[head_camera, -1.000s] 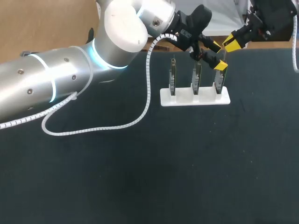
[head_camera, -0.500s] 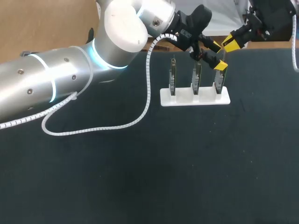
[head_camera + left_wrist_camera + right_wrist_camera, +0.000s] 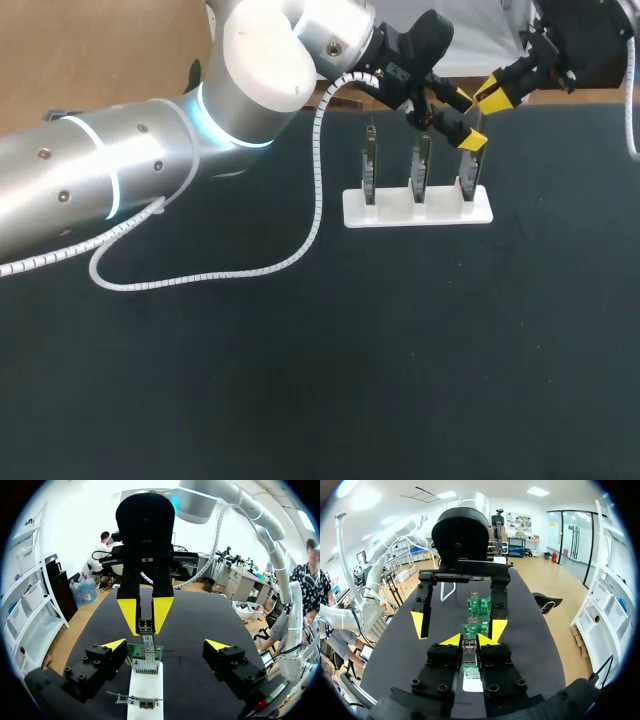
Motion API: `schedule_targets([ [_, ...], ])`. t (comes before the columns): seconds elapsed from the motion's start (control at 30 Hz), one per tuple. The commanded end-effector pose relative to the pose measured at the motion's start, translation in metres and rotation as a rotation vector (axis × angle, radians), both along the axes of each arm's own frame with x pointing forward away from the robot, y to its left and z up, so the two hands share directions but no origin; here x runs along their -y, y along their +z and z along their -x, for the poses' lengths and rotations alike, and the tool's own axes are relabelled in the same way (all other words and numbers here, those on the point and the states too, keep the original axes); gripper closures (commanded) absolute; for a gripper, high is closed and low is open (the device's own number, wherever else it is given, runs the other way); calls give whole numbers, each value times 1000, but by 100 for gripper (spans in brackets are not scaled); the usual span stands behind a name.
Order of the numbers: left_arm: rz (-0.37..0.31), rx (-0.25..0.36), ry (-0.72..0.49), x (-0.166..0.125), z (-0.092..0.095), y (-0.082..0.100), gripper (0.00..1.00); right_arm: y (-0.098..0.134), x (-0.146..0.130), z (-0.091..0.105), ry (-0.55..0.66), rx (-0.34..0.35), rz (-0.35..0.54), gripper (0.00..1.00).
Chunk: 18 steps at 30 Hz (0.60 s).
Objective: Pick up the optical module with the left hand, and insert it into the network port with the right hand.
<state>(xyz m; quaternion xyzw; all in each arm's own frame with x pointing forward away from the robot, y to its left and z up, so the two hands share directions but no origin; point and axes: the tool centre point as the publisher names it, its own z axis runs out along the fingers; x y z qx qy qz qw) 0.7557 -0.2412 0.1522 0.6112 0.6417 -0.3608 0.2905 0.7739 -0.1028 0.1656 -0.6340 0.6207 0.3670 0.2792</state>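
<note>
Black worktop [image 3: 400, 350]. A white base [image 3: 418, 211] with three upright boards stands near the far edge, right of middle, with a wide stretch of worktop between it and the near edge. Left gripper [image 3: 467, 120] released, fingers [image 3: 114, 645] spread either side of the rightmost board [image 3: 467, 178], not touching. Right gripper [image 3: 497, 92] over the far edge, clenched on the module [image 3: 145, 627] above that board; contact unclear.
</note>
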Motion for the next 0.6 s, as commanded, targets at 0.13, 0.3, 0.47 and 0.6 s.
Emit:
schedule_targets([
  [0.13, -1, 0, 0, 0, 0, 0, 0, -4, 0, 6, -10, 1, 7, 100],
  [0.3, -1, 0, 0, 0, 0, 0, 0, -5, 0, 5, -17, -2, 6, 100],
  [0.47, -1, 0, 0, 0, 0, 0, 0, -5, 0, 5, -27, -1, 6, 0],
  [0.6, -1, 0, 0, 0, 0, 0, 0, 3, -1, 5, -34, 13, -13, 0],
])
